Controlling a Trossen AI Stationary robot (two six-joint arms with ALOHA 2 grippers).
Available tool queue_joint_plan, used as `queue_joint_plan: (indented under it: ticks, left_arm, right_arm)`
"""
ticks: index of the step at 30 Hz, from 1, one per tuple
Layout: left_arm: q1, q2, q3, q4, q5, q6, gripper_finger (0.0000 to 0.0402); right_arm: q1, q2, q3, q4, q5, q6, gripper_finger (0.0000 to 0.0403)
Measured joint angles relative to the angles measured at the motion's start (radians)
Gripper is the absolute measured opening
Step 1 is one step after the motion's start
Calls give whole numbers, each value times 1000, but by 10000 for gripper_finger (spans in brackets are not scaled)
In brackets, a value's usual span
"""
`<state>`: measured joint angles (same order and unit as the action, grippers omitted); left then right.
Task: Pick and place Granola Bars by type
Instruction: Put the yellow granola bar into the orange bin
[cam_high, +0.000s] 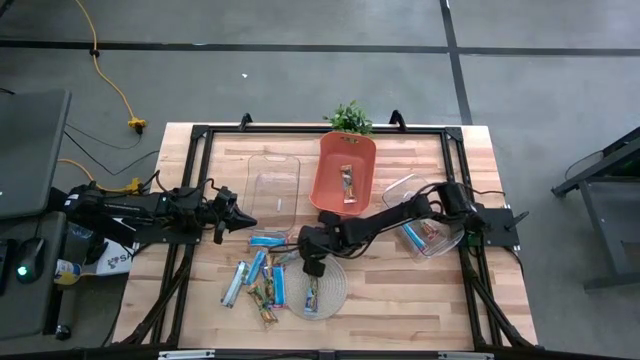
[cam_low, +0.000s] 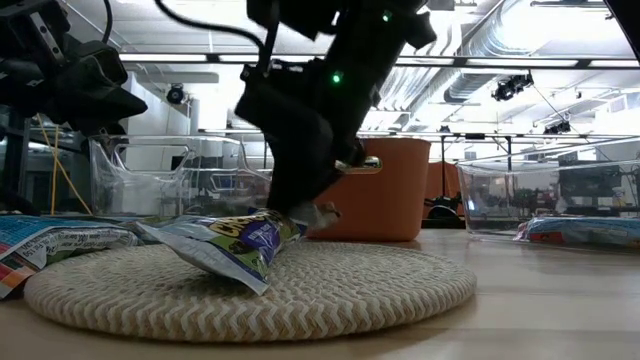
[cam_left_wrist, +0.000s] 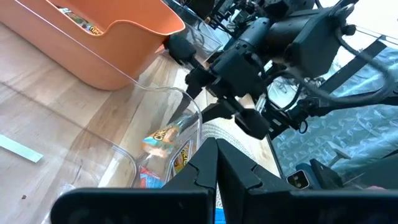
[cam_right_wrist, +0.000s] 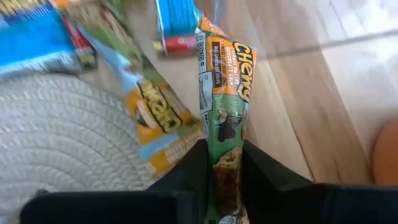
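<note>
My right gripper (cam_high: 312, 266) (cam_right_wrist: 224, 150) reaches in from the right to the far edge of the round woven mat (cam_high: 318, 288) and is shut on a green-brown granola bar (cam_right_wrist: 222, 93). A light-blue bar (cam_right_wrist: 152, 115) lies beside it with one end on the mat. In the low view a bar (cam_low: 235, 240) lies tilted on the mat under that gripper (cam_low: 318, 212). Several more bars (cam_high: 258, 280) lie flat on the wood left of the mat. My left gripper (cam_high: 244, 222) (cam_left_wrist: 216, 152) hovers shut, holding nothing, near the clear bin (cam_high: 275, 185). My right gripper pinches the green-brown bar at one end (cam_right_wrist: 225, 140) between its two fingers. The bar runs along the fingers and sticks out ahead of them over the wood. Whether its free end (cam_right_wrist: 211, 34) touches the table, I cannot tell.
An orange bin (cam_high: 330, 190) with one bar in it stands at the far middle, with a small plant (cam_high: 350, 118) behind it. A clear container (cam_high: 440, 243) on the right holds blue bars. A single blue bar (cam_high: 265, 240) lies near the left gripper.
</note>
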<state>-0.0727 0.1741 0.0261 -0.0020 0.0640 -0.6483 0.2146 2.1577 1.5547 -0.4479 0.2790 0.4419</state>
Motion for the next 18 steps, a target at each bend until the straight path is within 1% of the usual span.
queue_joint_plan:
  ticks: [13,15,18]
  left_arm:
    - [0,0,0,0,-3,0,1]
    - [0,0,0,0,-3,0,1]
    - [0,0,0,0,-3,0,1]
  right_arm:
    - [67,-97,2,53,5,-14,59]
    - [79,-117,2,59,35,-12,58]
    - [93,-152,2,57,129,6,56]
